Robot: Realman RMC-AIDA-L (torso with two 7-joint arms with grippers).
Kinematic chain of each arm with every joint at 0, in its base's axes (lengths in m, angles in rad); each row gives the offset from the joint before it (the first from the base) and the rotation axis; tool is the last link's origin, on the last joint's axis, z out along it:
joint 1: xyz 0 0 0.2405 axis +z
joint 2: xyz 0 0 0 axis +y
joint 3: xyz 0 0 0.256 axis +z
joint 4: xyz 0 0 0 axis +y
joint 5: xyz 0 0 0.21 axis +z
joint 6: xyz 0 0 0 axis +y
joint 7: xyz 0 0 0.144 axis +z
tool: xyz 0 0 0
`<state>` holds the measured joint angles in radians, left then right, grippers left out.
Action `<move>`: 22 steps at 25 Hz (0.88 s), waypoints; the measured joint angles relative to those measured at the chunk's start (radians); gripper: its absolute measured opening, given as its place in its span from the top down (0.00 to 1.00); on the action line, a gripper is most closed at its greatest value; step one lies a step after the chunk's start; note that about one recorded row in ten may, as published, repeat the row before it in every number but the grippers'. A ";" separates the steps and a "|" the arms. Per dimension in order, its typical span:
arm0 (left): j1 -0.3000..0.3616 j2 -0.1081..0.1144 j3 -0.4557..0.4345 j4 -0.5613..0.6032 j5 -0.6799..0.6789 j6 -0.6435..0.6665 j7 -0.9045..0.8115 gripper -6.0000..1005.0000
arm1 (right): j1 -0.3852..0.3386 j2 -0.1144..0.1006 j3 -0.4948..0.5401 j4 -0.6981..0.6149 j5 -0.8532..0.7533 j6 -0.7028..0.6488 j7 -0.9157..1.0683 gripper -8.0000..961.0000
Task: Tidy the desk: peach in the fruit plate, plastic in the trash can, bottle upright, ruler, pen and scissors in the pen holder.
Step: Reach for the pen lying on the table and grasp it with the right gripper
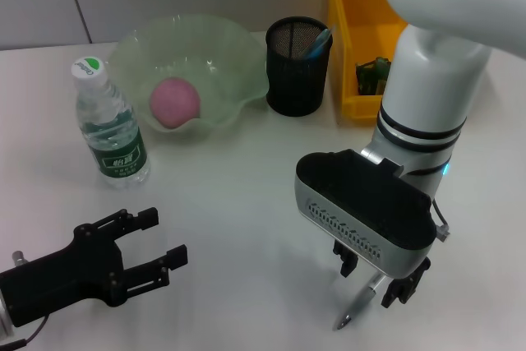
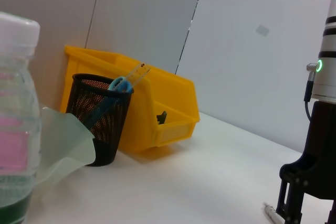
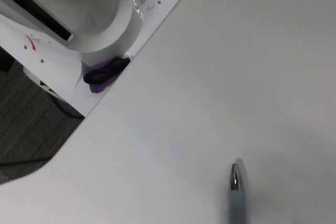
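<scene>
While the right pincer (image 1: 371, 283) hangs low over the near part of the surface (image 1: 246, 228), its fingers stand on either side of the pen (image 1: 359, 302), which pokes out from between them with its tip aimed toward the robot; whether the fingers are already pressing on the barrel or only straddling it I cannot tell. The pen looks slim and grey with a metallic pointed tip, and in the right wrist view only that tip end (image 3: 235, 179) shows, lying close to the white top. My reading is that the pen step is in hand: the next move calls for a firm pinch on the barrel, a lift clear of the surface, then a carry across to the pen holder (image 1: 298, 65) with the pen turned upright so it drops in. That black mesh cup stands well apart at the far side, just beside the yellow bin (image 1: 362, 47), and already carries the ruler (image 2: 137, 73) and the blue-handled scissors (image 2: 119, 84). Farther out, the peach (image 1: 174, 103) sits in the pale green fruit plate (image 1: 238, 47), and the bottle (image 1: 110, 125) stands upright near it with its cap on. Something dark lies in the bin, too small to name. Near the robot's left, the left pincer (image 1: 156, 248) rests spread and empty.
</scene>
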<state>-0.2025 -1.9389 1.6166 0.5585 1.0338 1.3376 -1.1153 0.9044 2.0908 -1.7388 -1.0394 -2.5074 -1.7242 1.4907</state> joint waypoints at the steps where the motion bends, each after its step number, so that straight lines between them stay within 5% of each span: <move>1: 0.000 0.000 0.000 0.000 0.000 0.000 0.000 0.20 | 0.000 0.000 -0.001 0.001 0.000 0.003 0.000 0.29; 22: 0.002 0.005 -0.001 0.000 0.000 -0.003 -0.012 0.20 | -0.011 -0.002 -0.025 0.029 -0.024 0.051 0.002 0.48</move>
<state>-0.2009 -1.9340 1.6154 0.5583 1.0338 1.3348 -1.1271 0.8936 2.0883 -1.7643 -1.0103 -2.5314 -1.6728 1.4927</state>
